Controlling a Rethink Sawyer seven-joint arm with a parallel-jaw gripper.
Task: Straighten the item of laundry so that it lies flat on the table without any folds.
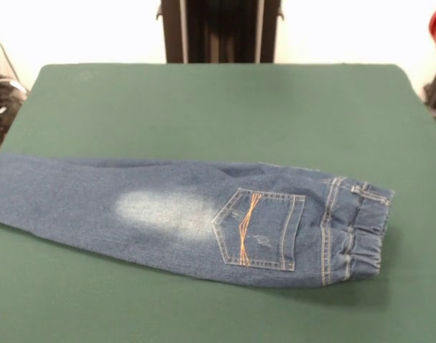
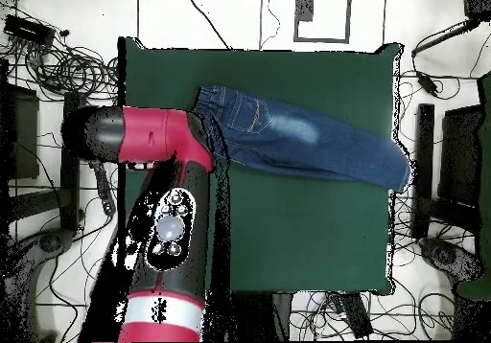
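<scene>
The jeans (image 1: 196,221) lie nearest the front camera, folded leg on leg across the near half of the desk (image 1: 204,100), waistband to the right, back pocket (image 1: 259,229) up, the leg running off the left edge. The fingers are not visible in either view, so their state cannot be told; overhead, only the red and black arm (image 2: 158,195) shows, beside the waistband end.

Matt, faded denim jeans (image 1: 204,214) on plain green table (image 1: 218,100) cloth; arm (image 2: 168,215) casing seemingly glossy plastic.

Jeans (image 1: 204,218) lie across worktop (image 1: 218,100) near front-view camera edge, waistband right, legs overhanging the left edge.
</scene>
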